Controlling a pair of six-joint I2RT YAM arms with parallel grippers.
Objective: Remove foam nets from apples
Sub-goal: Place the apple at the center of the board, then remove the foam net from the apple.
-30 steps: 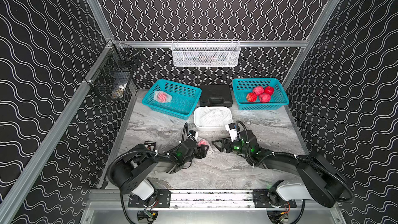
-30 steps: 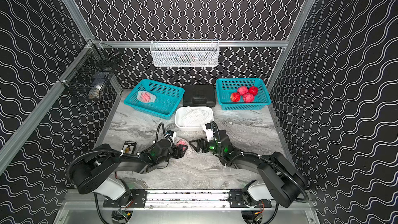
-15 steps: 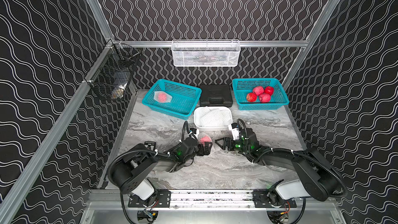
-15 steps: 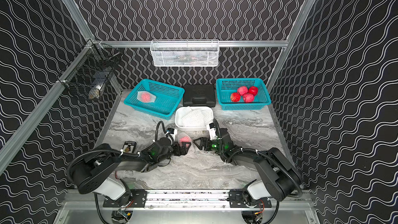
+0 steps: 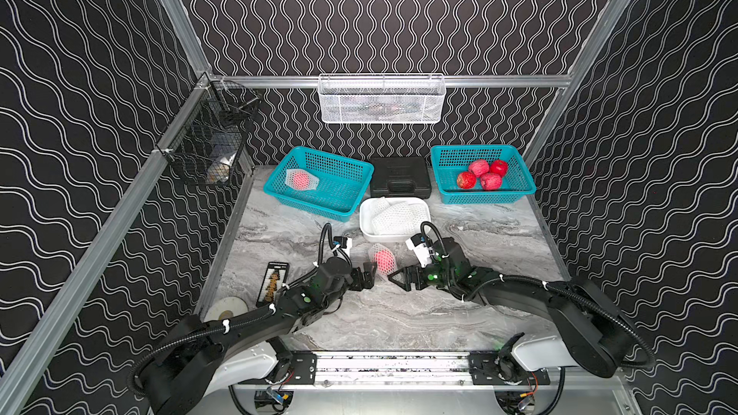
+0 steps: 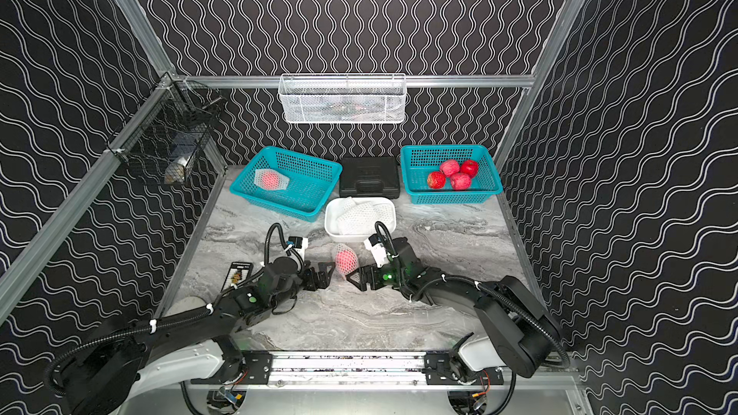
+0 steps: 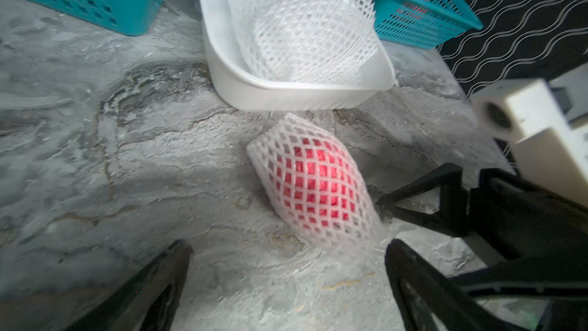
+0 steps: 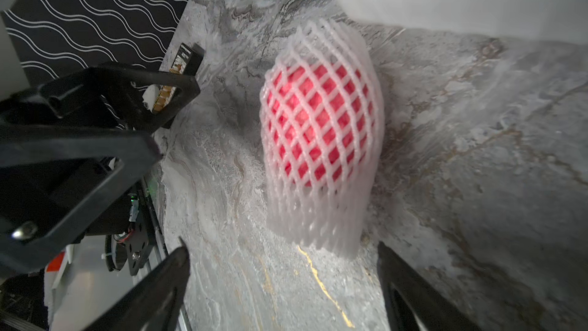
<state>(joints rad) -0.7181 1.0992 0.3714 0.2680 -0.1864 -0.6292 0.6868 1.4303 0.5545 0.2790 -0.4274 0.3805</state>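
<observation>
Foam net [image 5: 375, 252] stretched over a red apple [image 5: 384, 260], in both top views lying on the marble tabletop [image 5: 399, 325] in the gap between 2 facing grippers, just ahead of the fingertips of the left gripper [image 5: 369, 275] and of the right gripper [image 5: 395, 280]. Both sets of jaws spread wide, gripping nothing. Beyond the jaws, a white tub [image 5: 365, 229] with empty foam nets [image 5: 393, 215]; farther off, 1 teal basket [image 5: 319, 209] with another netted apple [image 5: 297, 180] and a 2nd teal basket [image 5: 483, 197] with 4 bare apples [image 5: 481, 175].

Left wrist view: netted apple [image 7: 315, 183] on its side, ahead of the left gripper [image 7: 288, 249], outside the jaws, loose net end just beside 1 fingertip, contact unclear. Jaws wide apart, empty. Right gripper's black fingers [image 7: 453, 202] just beside the apple; white tub [image 7: 286, 97] just past it.

Right wrist view: netted apple [image 8: 321, 132] just ahead of the right gripper [image 8: 283, 251], loose net end toward the gap between the jaws, not inside it. Jaws wide apart, empty. Left gripper's fingers [image 8: 133, 74] off to 1 side; white tub [image 8: 445, 4] just beyond.
</observation>
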